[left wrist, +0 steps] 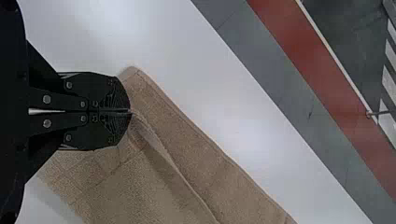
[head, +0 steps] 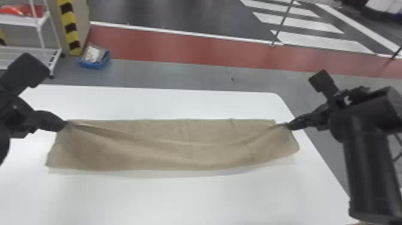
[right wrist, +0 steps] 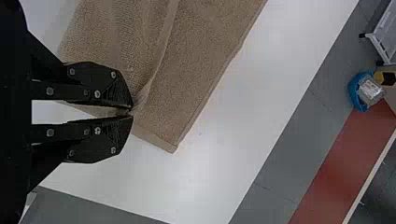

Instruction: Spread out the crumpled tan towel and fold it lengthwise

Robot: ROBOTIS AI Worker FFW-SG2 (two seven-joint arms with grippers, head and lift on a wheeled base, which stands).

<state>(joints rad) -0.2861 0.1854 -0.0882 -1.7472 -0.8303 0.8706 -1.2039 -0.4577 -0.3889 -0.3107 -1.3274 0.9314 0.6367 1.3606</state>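
"My left gripper (head: 64, 125) is pinching fully closed, my right gripper (head: 287, 126) nearly closed."

"Pinching what?"

"Over the white table (head: 179, 197), both are gripping the tan towel (head: 167, 154), one near each end; its middle is sagging between them. Beyond, a blue bin (head: 94, 63) is sitting."

Past the far edge of the white bench (head: 179, 197), whose far right corner is rounded, lies grey floor (head: 179, 74), then a red band (head: 179, 45) edged by a white line (head: 179, 32). Darker floor beyond carries white stripes (head: 317, 42) at right. Beyond the far left stand a white rack (head: 21, 21) and a yellow-and-black column (head: 70, 27), a blue bin (head: 92, 65) beside it.
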